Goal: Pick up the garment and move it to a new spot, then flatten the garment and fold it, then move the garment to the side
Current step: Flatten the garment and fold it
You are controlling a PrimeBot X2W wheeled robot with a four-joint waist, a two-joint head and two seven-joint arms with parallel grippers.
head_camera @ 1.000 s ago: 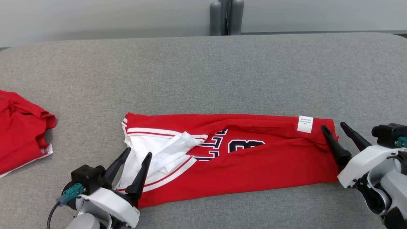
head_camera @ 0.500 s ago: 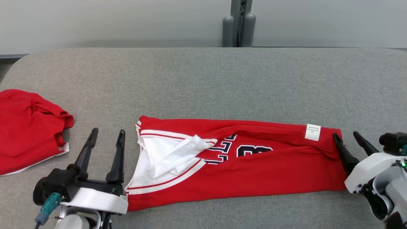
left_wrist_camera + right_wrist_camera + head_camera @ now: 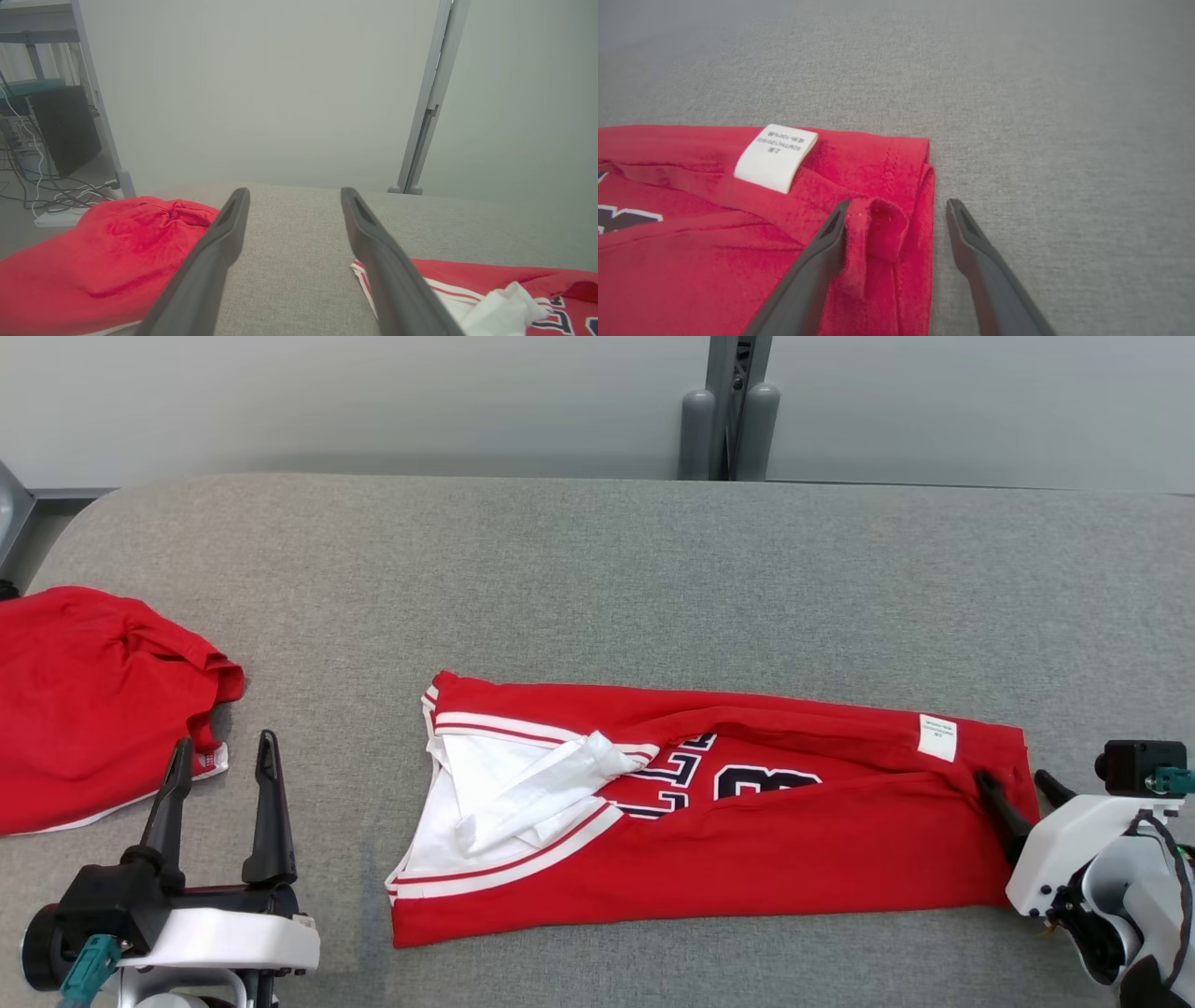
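– Grey woven cloth covers the tabletop (image 3: 597,569), with a plain pale wall behind it. Where does the garment lie?

– The red basketball jersey with white-and-red trim (image 3: 747,868) lies flat across the near middle of the tabletop, folded lengthwise into a long band. Its neck end, white lining showing, points left. Dark outlined lettering peeks out along the fold. A small white printed label (image 3: 937,737) sits near its far right corner.

– And the claws?

– The right claw (image 3: 1011,779) is at the jersey's right end, its two prongs apart and gripping nothing. In its wrist view, one of its fingers (image 3: 808,280) lies over the red cloth with its tip against a small raised fold of hem. The other is just beside the jersey's edge, over bare grey cloth. Whether that one touches the tabletop I cannot tell.

– The other arm?

– The left claw (image 3: 225,743) is well apart from the neck end, spread wide and empty. It is over bare tabletop, between the jersey and a second, crumpled red garment (image 3: 84,709) at the tabletop's left edge.

– Anything further out?

– A grey metal post (image 3: 728,420) rises behind the far edge. The left wrist view also shows a black computer case (image 3: 60,126) and loose cables (image 3: 60,198) on the floor beyond the left end.
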